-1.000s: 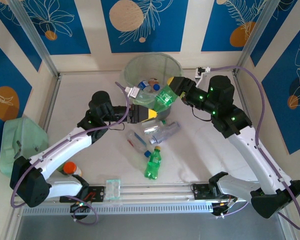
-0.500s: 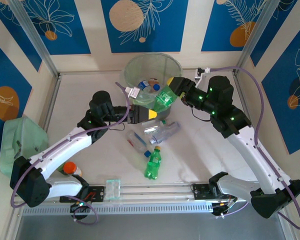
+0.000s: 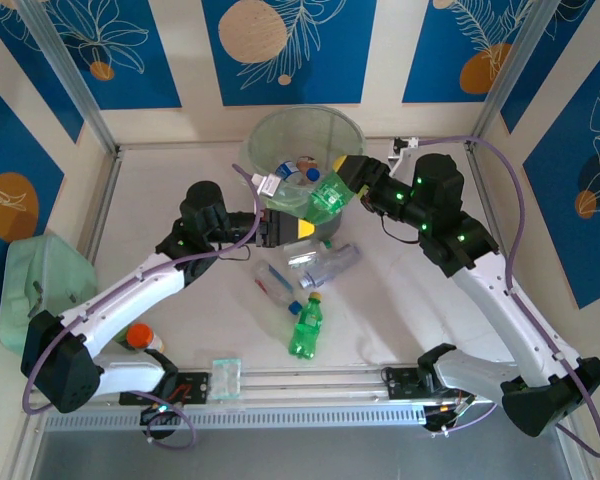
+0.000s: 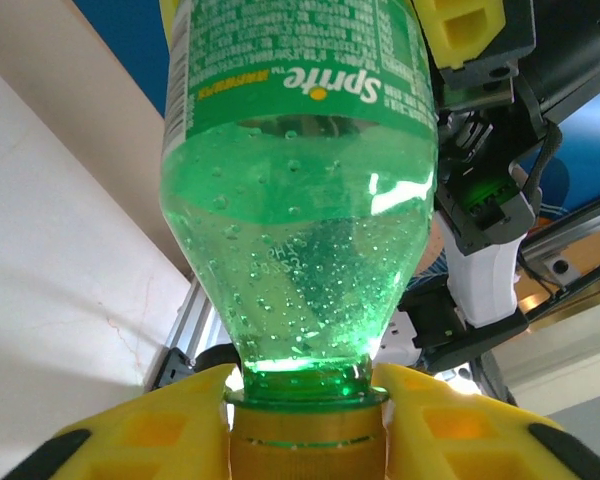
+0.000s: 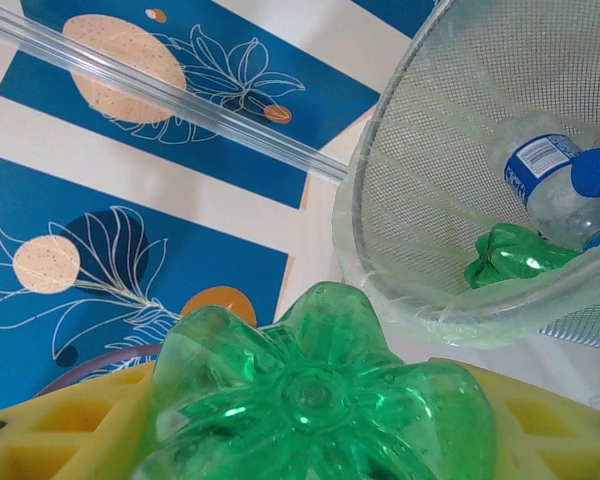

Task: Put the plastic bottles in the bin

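Blue wall panels (image 3: 280,50) printed with white leaves and orange discs close in a pale worktop (image 3: 180,200) on three sides.

From overhead, the bin (image 3: 265,135) stands at the far middle of the worktop with several bottles lying inside it. Just beside its near rim the green Sprite bottle (image 3: 327,195) hangs tilted in the air between the two arms. The left pincer (image 3: 296,220) pinches its cap end and the right pincer (image 3: 347,178) clasps its base end. Nearer the arms, four more bottles lie on the worktop: a clear bottle (image 3: 325,265) on its side, a flattened clear bottle (image 3: 275,280) just left of it, a blue-capped clear one, and a yellow-capped green bottle (image 3: 306,330) nearest the arm bases. An orange-capped bottle (image 3: 140,335) sits by the left arm's base, and a mint-green container (image 3: 30,285) is at the left edge.

At the left wrist, the yellow fingers (image 4: 160,435) of the left pincer (image 4: 307,435) press in on either side of the Sprite bottle's (image 4: 300,260) neck and yellowish cap. The body rises away from the camera, beaded with droplets inside.

At the right wrist, the right pincer (image 5: 315,425) grips the Sprite bottle's (image 5: 310,395) lobed base between its yellow fingers (image 5: 60,435). Beyond the base is the bin (image 5: 380,270), its liner folded over the rim. Inside it lie a blue-labelled clear bottle (image 5: 545,180) and a crumpled green bottle (image 5: 515,255).
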Motion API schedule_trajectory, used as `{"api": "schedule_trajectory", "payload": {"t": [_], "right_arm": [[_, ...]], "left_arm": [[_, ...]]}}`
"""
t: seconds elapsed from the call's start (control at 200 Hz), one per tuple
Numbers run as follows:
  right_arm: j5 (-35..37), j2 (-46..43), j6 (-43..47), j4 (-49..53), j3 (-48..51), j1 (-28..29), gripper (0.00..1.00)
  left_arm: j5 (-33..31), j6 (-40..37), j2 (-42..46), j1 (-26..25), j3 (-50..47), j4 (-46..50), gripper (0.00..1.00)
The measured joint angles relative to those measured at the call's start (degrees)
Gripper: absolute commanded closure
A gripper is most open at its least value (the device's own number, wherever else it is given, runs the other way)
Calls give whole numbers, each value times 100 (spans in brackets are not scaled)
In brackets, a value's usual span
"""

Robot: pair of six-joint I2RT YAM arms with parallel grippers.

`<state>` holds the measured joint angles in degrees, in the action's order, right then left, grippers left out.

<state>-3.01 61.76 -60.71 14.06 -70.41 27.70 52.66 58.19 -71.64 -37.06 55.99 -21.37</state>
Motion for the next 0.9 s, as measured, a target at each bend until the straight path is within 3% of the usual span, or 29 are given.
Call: {"api": "schedule_trajectory", "payload": {"t": [0.14, 0.19, 0.255, 0.33, 0.45, 0.57, 0.705, 0.9], "right_arm": [[31, 0, 2, 0, 9, 2, 43], [57, -2, -4, 0, 9, 4, 33], [94, -4, -33, 37, 7, 2, 11], [138, -2, 44, 363, -63, 9, 0], [345, 9, 186, 1261, -494, -225, 1], [448, -85, 334, 1991, -870, -901, 1], [503, -396, 420, 2612, -719, -1445, 1], [372, -824, 424, 3047, -81, -1648, 0]], "left_arm": [[2, -131, -11, 2, 79, 212, 81], [-22, -286, -11, 0, 173, 431, 83], [-127, -564, -11, 0, 339, 798, 84], [-398, -966, -9, 2, 584, 1342, 86], [-931, -1668, -7, 26, 1093, 2332, 86], [-1644, -2363, -15, 111, 1764, 3383, 86], [-2577, -3093, -273, 214, 2826, 4275, 87], [-3724, -4192, -1342, 306, 4483, 5213, 88]]}}
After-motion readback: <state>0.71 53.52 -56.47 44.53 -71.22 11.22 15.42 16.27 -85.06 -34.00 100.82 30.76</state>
